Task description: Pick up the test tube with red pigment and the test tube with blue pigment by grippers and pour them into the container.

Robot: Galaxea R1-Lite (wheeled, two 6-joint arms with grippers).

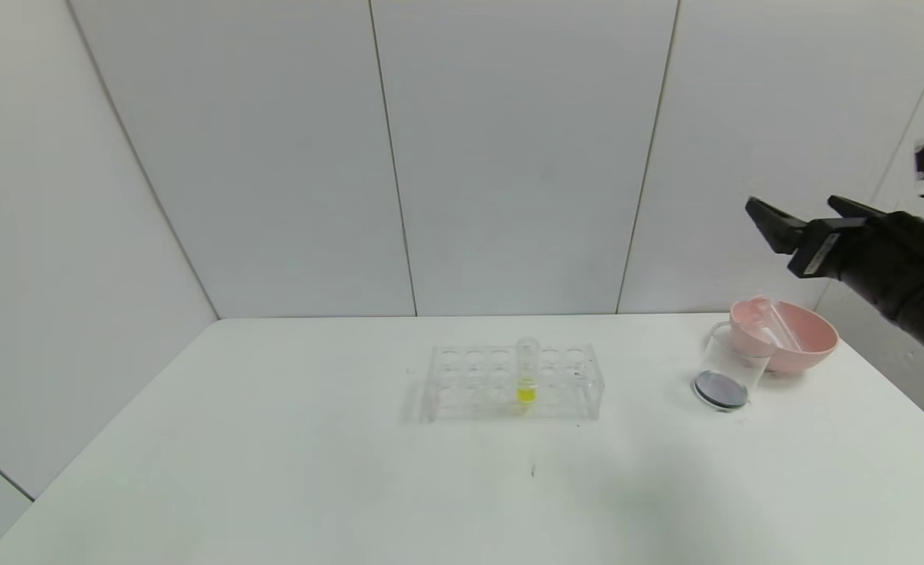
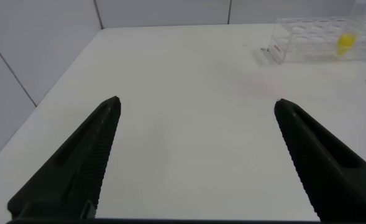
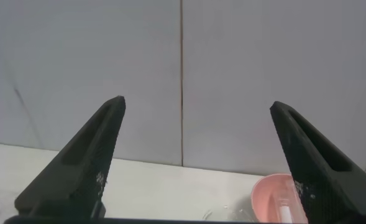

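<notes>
The table point(image 1: 274, 471) lies bare across the lower left and centre of the frame. At right, near its far edge, the beaker point(image 1: 733, 365) holds dark liquid, touching the pink bowl point(image 1: 795, 333) with emptied tubes point(image 1: 776, 326). The right gripper point(image 1: 795, 212) hangs high at upper right, wide open, empty. The left gripper point(image 2: 195, 109) is also spread, holding nothing.

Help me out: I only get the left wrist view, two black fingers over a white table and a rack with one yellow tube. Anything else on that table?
Observer: Yes, on the robot's right stands a pink bowl, with clear tubes lying in it.
Operator: Any liquid besides the yellow?
Observer: A clear beaker beside the bowl holds dark liquid at its bottom.
Operator: And the other arm?
Observer: The right gripper hangs open and empty, high above the bowl; your left gripper is open too.
</notes>
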